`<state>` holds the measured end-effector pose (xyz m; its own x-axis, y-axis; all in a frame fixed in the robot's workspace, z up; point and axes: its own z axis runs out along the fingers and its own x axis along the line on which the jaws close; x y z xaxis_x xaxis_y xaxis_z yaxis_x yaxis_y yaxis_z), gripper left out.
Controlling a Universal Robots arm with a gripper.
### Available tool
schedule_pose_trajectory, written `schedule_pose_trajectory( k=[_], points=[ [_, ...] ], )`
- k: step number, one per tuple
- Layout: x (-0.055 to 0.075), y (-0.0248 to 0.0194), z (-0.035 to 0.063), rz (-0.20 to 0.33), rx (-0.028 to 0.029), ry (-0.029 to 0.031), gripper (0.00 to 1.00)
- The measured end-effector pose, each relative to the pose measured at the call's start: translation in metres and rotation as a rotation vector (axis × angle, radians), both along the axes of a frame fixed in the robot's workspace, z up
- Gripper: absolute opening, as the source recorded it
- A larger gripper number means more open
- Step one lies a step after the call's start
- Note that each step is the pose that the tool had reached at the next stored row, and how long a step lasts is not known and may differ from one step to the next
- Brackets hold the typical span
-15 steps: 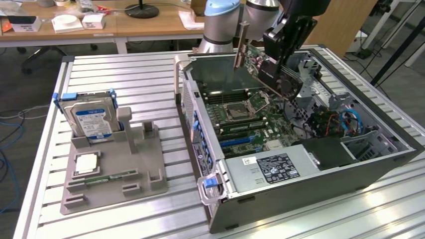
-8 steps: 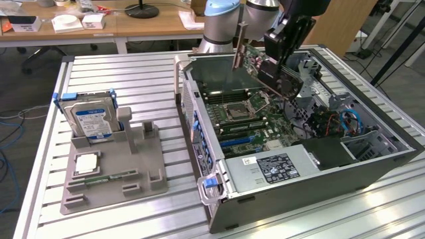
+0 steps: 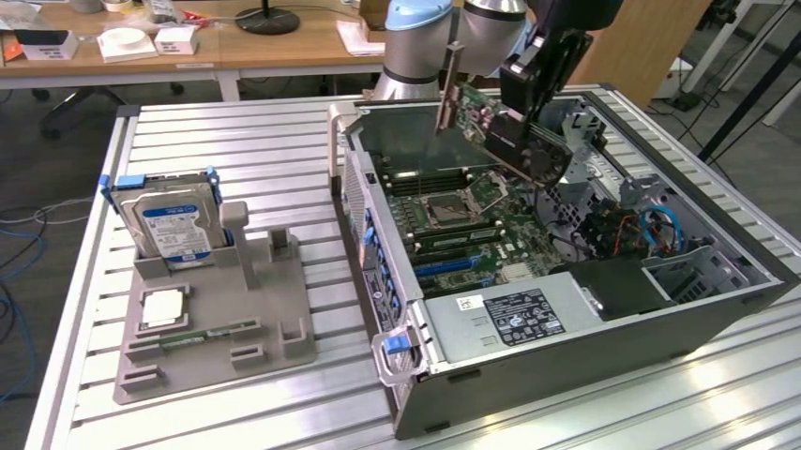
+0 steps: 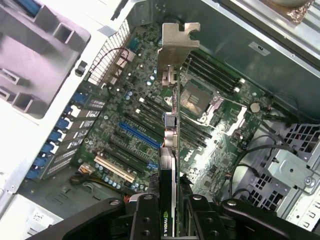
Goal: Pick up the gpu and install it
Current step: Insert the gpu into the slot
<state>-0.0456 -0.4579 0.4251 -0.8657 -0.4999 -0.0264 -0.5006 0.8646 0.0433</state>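
The gpu (image 3: 501, 136), a dark flat card with a silvery end bracket (image 4: 176, 47), hangs tilted in the air over the open computer case (image 3: 701, 309). My gripper (image 3: 532, 112) is shut on the card's dark end. In the wrist view the gpu (image 4: 171, 150) runs edge-on away from my gripper (image 4: 170, 215), whose black fingers (image 4: 147, 220) clamp it from both sides. Below it lies the green motherboard (image 4: 130, 125) with its expansion slots, among them a blue slot (image 4: 137, 135). The card is apart from the board.
A grey holder tray (image 3: 213, 328) stands at the exterior view's left on the slatted table, carrying a hard drive (image 3: 169, 225) with a blue-white label and a small memory stick (image 3: 201, 336). The case holds a power supply (image 3: 513, 314), cables (image 3: 657, 230) and a drive cage.
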Motion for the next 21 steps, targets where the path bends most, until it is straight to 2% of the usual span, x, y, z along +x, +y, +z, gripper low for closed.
schedule_pose_trajectory(
  k=[21],
  points=[
    [0.0000, 0.0000, 0.0000, 0.123, 0.0000, 0.0000, 0.26]
  ],
)
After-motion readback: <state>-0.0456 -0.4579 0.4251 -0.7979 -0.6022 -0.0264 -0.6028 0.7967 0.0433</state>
